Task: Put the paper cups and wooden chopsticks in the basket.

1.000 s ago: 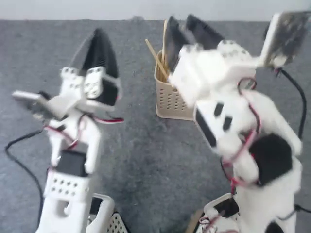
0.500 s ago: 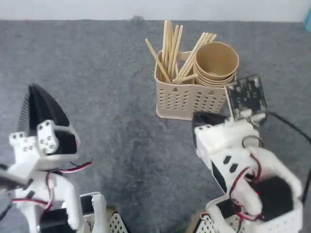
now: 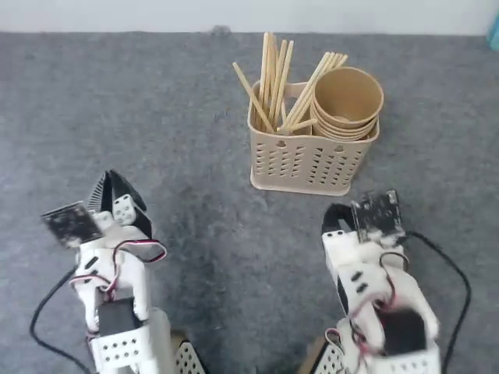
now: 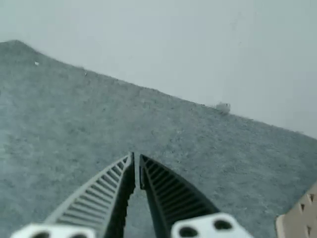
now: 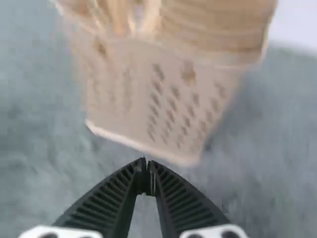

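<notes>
A beige basket (image 3: 312, 160) on the grey surface (image 3: 156, 101) holds stacked paper cups (image 3: 348, 101) with wooden chopsticks (image 3: 273, 74) upright beside them. The right pincer (image 5: 146, 167) is closed and empty near the basket. The left pincer (image 4: 136, 159), also closed and empty, is well apart from the basket.

Paper cups (image 3: 348, 99) stood in the right side of the basket (image 3: 306, 162), wooden chopsticks (image 3: 274, 76) in its left; the right gripper (image 5: 146, 161) hung near, before it.

Left gripper (image 4: 137, 158), right gripper (image 5: 147, 162): both seemingly closed.
</notes>
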Motion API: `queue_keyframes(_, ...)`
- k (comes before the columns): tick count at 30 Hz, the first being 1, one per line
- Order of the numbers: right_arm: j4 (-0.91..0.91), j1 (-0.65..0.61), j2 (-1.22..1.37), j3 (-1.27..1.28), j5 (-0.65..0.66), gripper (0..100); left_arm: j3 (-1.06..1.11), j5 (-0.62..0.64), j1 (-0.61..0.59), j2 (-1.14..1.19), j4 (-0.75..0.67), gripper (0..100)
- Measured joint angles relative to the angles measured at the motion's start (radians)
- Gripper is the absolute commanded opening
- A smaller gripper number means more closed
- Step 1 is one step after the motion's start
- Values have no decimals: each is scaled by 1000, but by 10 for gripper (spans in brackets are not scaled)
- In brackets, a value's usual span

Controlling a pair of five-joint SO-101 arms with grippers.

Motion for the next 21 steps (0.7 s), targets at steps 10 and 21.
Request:
queue_keyframes(10, -29, 75, -3, 333, -95, 8, 18, -233, 40, 0, 328, 12)
queue_keyframes(21, 133, 173, -8, 339, -163, 8, 18, -233, 9, 0, 660, 12)
